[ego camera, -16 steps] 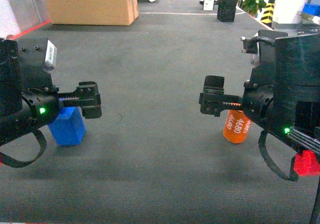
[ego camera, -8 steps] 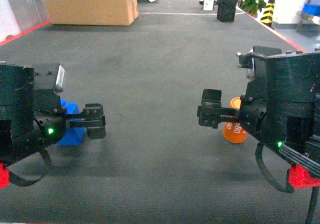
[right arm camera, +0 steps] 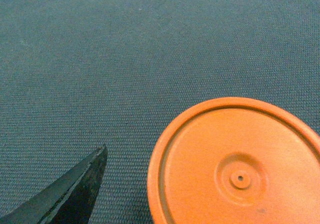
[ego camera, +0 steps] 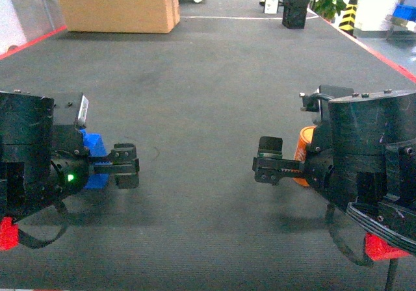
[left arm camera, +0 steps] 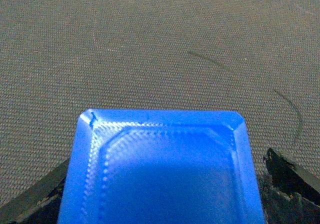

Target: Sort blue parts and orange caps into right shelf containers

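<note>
I kept my left gripper [ego camera: 123, 166] spread around the blue part [left arm camera: 160, 169] and my right gripper [ego camera: 270, 162] spread beside the orange cap [right arm camera: 237, 164], ready to close.

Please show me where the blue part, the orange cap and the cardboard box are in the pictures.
blue part [left arm camera: 162, 169]: left wrist view, middle of its recessed top face.
orange cap [right arm camera: 235, 166]: right wrist view, flat round end.
cardboard box [ego camera: 114, 5]: head view, front face, far left.
</note>
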